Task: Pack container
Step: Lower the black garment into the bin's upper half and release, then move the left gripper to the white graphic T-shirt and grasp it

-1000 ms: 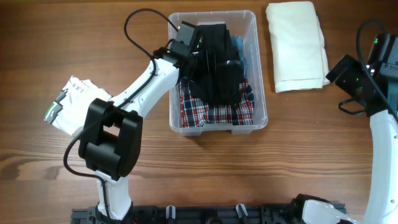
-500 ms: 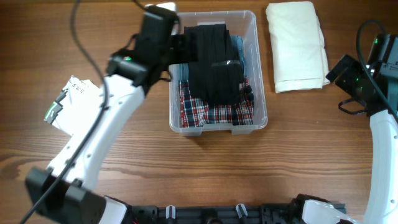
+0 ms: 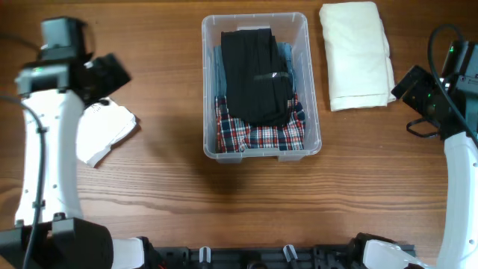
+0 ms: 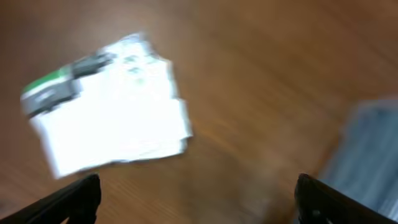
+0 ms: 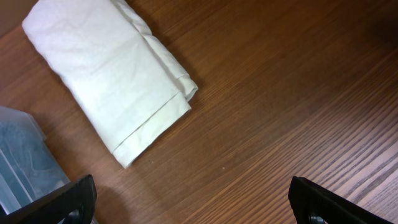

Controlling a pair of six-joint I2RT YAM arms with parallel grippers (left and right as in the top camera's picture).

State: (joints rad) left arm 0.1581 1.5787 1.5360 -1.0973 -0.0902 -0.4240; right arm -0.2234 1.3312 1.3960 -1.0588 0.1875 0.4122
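Note:
The clear plastic container [image 3: 314,90] stands at the table's middle back. It holds a black folded garment [image 3: 258,75] on top of a red plaid one [image 3: 254,136] and a blue one [image 3: 286,54]. My left gripper [image 4: 199,202] is open and empty, high over the table's left side, above a white folded garment with a green tag [image 4: 109,106], also seen overhead [image 3: 104,128]. My right gripper [image 5: 199,202] is open and empty over bare wood, near a cream folded garment [image 5: 109,78], which lies right of the container [image 3: 357,54].
The container's corner shows at the left edge of the right wrist view [image 5: 22,158] and as a blur at the right of the left wrist view [image 4: 367,149]. Bare wood lies in front of the container.
My left arm has let go of the black garment in the container and swung left, away from the container, to above the white garment. The right arm has not moved.

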